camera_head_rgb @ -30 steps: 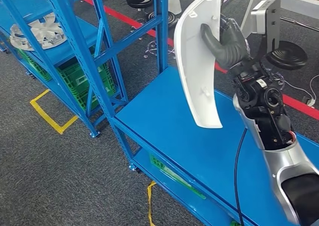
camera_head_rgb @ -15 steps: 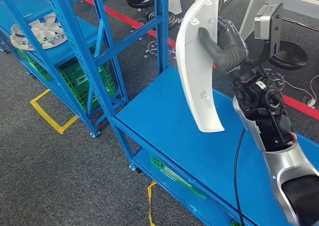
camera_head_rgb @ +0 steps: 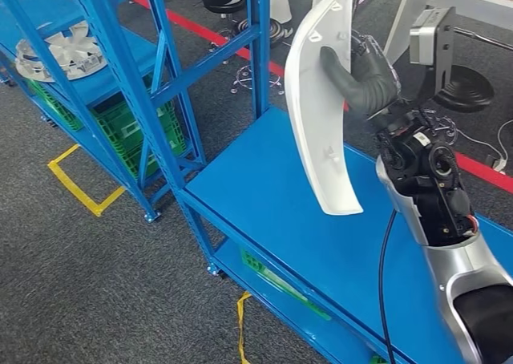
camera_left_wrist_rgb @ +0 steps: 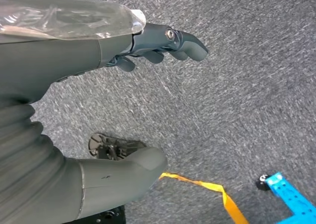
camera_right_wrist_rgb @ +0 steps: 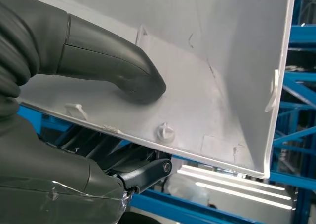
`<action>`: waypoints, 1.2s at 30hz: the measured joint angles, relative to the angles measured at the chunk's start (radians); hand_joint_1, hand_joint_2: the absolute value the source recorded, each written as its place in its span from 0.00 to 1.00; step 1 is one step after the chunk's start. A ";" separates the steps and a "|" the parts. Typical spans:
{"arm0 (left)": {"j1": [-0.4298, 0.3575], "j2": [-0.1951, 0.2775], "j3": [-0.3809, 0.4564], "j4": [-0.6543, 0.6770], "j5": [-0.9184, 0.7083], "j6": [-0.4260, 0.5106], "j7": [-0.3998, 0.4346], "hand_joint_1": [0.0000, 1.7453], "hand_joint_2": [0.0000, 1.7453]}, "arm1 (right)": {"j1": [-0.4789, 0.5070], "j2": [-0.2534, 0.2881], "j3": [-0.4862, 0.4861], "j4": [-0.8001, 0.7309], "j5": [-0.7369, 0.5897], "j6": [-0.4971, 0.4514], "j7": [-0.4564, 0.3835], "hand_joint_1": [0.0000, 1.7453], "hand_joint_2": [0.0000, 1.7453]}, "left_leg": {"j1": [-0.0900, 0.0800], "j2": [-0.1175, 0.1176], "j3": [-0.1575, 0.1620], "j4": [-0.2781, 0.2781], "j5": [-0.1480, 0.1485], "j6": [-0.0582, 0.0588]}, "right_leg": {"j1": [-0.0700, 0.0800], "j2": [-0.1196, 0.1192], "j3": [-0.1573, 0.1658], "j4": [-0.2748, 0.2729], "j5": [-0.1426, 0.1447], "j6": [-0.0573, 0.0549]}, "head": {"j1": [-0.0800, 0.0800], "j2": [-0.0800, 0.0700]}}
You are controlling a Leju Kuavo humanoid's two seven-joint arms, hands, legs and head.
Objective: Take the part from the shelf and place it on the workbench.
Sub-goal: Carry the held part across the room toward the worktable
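So the right hand (camera_head_rgb: pixel 369 79) has its thumb pressed on the inner face of the curved white plastic panel (camera_head_rgb: pixel 317 115) with the fingers wrapped round the back, holding it upright in the upper middle of the frame, above the blue workbench (camera_head_rgb: pixel 272 204) and not touching it. The panel's lower tip hangs over the bench top, which has loads of bare blue surface toward the lower left, and the bench's front edge runs diagonally down to the bottom of the frame. The blue shelf (camera_head_rgb: pixel 121 67) sits at upper left with a white fan-like part (camera_head_rgb: pixel 63 50) on it and a green crate (camera_head_rgb: pixel 130 127) underneath, well apart from the panel. There's a green crate (camera_head_rgb: pixel 275 282) on the bench's lower level. The left hand (camera_left_wrist_rgb: pixel 111 110) hangs over grey carpet, fingers apart, holding nothing, near yellow floor tape (camera_left_wrist_rgb: pixel 209 192). Compared to a second ago the panel sits a touch further right and more tilted.
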 joint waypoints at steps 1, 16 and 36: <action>-0.001 0.000 0.000 0.000 -0.001 0.001 0.000 0.00 1.00 | 0.000 -0.001 -0.002 -0.003 0.000 0.000 0.000 1.00 1.00 | 0.005 0.001 0.013 -0.021 0.008 0.005 | 0.002 -0.001 -0.005 0.017 -0.012 0.004 | 0.002 0.000; 0.008 0.002 0.000 0.002 0.014 0.002 0.003 0.00 1.00 | 0.006 -0.004 0.007 0.012 0.003 0.026 -0.015 1.00 1.00 | 0.046 -0.019 -0.036 0.066 -0.033 -0.074 | -0.038 0.012 -0.046 0.059 -0.001 0.019 | -0.001 0.000; 0.012 -0.004 0.000 0.003 0.020 0.004 -0.001 0.00 1.00 | 0.002 0.002 0.008 0.020 0.015 0.049 0.000 1.00 1.00 | -0.024 0.017 -0.039 0.044 -0.006 0.025 | 0.009 -0.020 -0.163 0.324 -0.135 0.014 | 0.003 0.000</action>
